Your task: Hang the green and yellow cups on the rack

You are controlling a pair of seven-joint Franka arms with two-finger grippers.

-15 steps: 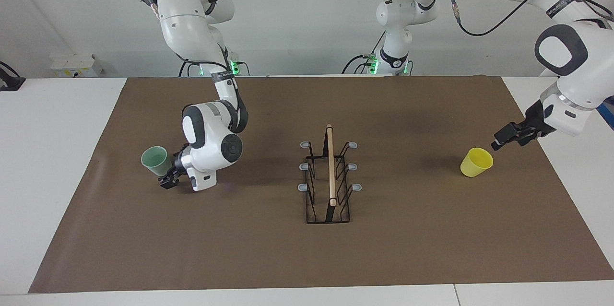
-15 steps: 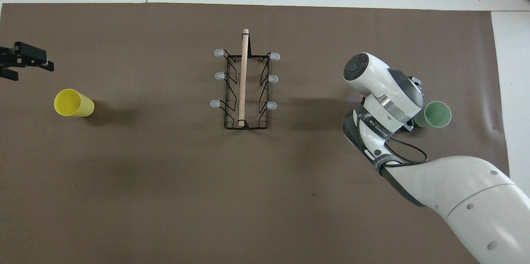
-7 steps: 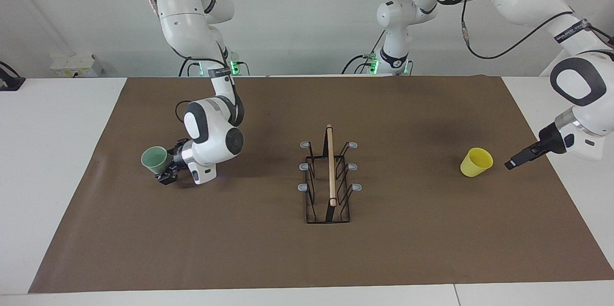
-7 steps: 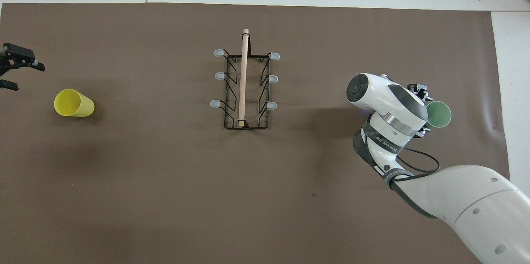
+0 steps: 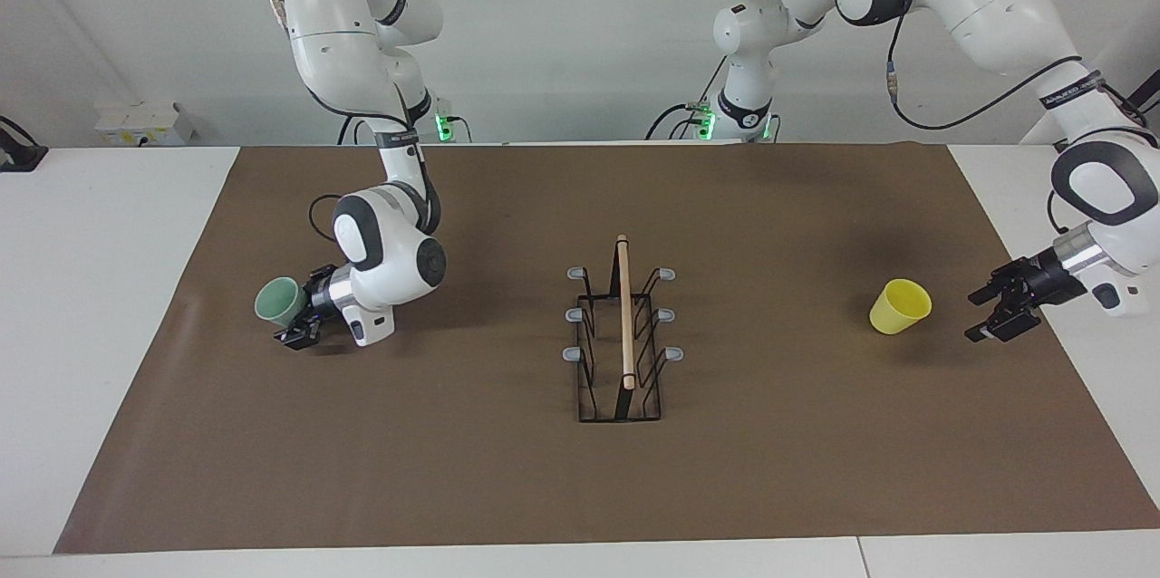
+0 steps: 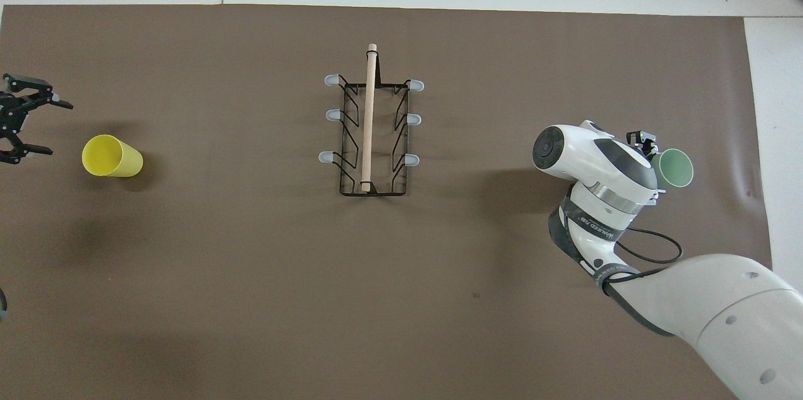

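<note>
Green cup (image 5: pixel 275 300) sits mid-height at the left of the facing view, standing upright. Its mouth points up, and the right gripper (image 5: pixel 297 331) is clenched on its narrow end. At centre stands the rack (image 5: pixel 623 333), every prong bare. Toward the right stands the yellow cup (image 5: pixel 900 306), bright and plain, with its mouth up. That gripper hangs just beside it, fingers spread, grasping nothing.

White table (image 5: pixel 91 306); brown mat (image 5: pixel 507 478) on it; mat carries rack (image 5: pixel 623 342), yellow cup (image 5: pixel 899 306).
</note>
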